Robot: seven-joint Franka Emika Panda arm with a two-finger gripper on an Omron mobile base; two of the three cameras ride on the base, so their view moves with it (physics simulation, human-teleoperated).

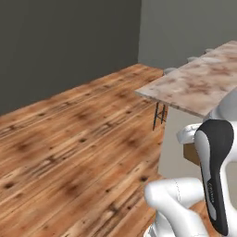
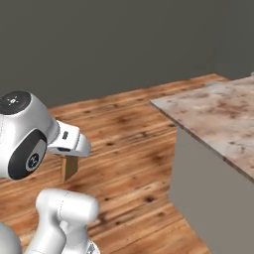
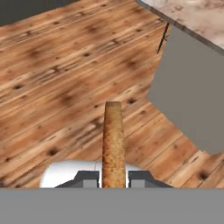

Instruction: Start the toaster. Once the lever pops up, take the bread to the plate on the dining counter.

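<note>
My hand (image 3: 113, 178) is pinching the bread (image 3: 113, 142) edge-on between both fingers; in the hand view the slice stands up from six o'clock toward the centre, over open wood floor (image 3: 57, 74). The dining desk (image 3: 192, 17) sits at one to two o'clock, its near edge and corner running diagonally, with a grey side panel (image 3: 192, 92) dropping beneath it. In the right base view the bread (image 2: 69, 167) hangs below the hand at nine o'clock, well apart from the desk corner (image 2: 155, 104). Bare floor lies between them.
</note>
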